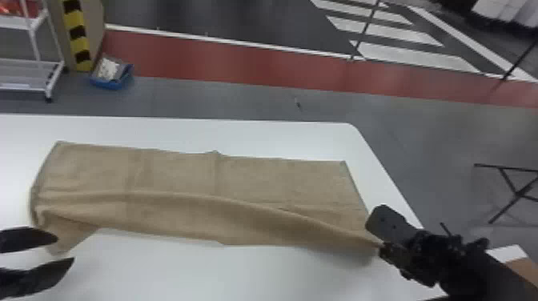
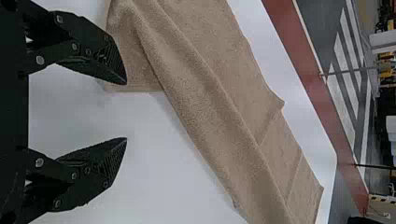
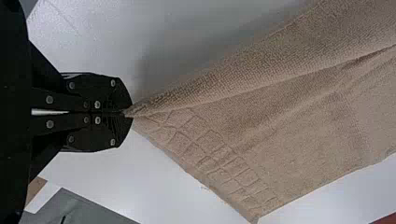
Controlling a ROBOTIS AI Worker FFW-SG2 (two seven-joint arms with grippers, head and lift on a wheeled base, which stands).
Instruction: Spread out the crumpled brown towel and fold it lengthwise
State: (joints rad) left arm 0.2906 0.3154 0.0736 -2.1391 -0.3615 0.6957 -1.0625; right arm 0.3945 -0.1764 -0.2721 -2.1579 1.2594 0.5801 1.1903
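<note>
The brown towel (image 1: 172, 172) lies spread in a long strip across the white table, its near side raised in a long ridge. At its right near corner my right gripper (image 1: 380, 244) holds the edge slightly up. In the right wrist view the right gripper (image 3: 128, 113) is shut on the towel (image 3: 280, 116), which fans out from the fingertips. My left gripper (image 1: 66, 250) stands open beside the towel's left near corner. In the left wrist view nothing lies between the spread fingers of the left gripper (image 2: 126, 112), and the towel (image 2: 201, 93) runs just beyond them.
The white table (image 1: 240, 134) has a rounded far right corner. On the floor behind stand a blue bin (image 1: 112, 80) and a white cart (image 1: 28, 68) at the left. A black folding stand (image 1: 516, 192) is at the right.
</note>
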